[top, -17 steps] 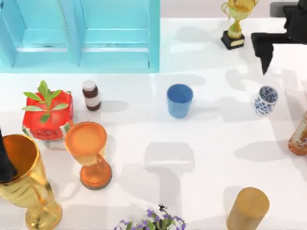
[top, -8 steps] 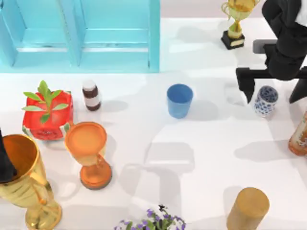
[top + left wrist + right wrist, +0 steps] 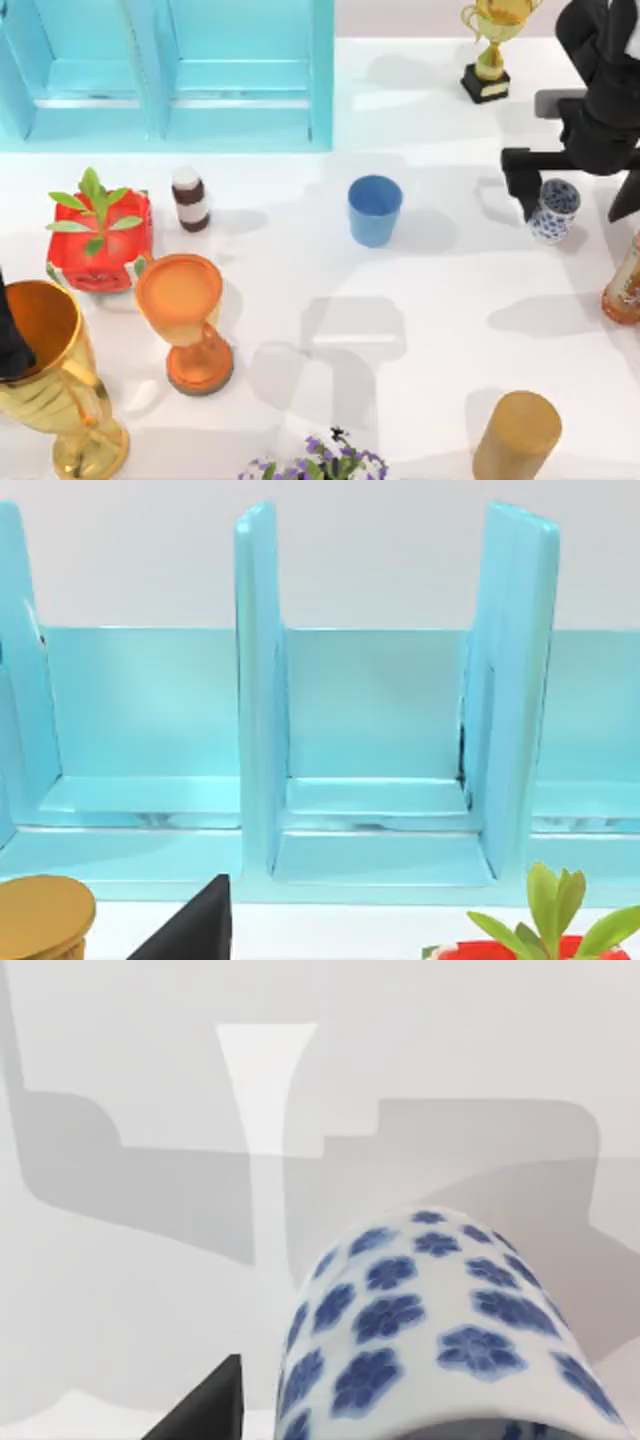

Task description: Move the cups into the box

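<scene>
— Where is the right gripper (image 3: 576,196) sitting?

— It is hovering near the worktop's (image 3: 440,300) right edge, fingers spread apart, one on each side of the white floral cup (image 3: 553,210); it is not clamping anything.

— And the blue cup (image 3: 374,210)?

— It is standing upright near the middle of the worktop, well apart from the floral one. The box (image 3: 170,75) is occupying the far left corner.

— The left gripper (image 3: 12,340)?

— It is waiting at the near left edge, beside the gold goblet (image 3: 50,385); whether its fingers are parted cannot be told.
</scene>
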### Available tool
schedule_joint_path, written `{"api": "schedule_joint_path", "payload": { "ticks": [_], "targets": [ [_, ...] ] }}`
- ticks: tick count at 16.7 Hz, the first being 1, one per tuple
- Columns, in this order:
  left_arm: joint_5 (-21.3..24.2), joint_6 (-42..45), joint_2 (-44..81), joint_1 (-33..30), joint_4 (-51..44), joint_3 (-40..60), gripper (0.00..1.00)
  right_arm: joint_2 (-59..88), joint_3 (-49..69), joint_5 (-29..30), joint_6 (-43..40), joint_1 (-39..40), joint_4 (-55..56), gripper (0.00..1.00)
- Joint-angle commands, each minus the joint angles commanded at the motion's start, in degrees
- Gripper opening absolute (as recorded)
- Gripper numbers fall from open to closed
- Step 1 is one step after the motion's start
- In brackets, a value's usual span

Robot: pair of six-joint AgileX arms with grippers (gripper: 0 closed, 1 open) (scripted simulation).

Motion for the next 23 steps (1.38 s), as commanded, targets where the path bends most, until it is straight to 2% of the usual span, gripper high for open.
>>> {"api": "schedule_joint_path", "payload": {
  "ticks": [11, 23],
  "targets": [
    [0.0, 0.0, 0.0, 0.0, 0.0, 0.0, 1.0, 0.0, 0.0, 0.0, 0.0, 0.0, 0.0, 0.02],
    [0.0, 0.0, 0.0, 0.0, 0.0, 0.0, 1.0, 0.24, 1.08, 0.06, 0.15, 2.03, -0.98, 0.0]
  ]
}}
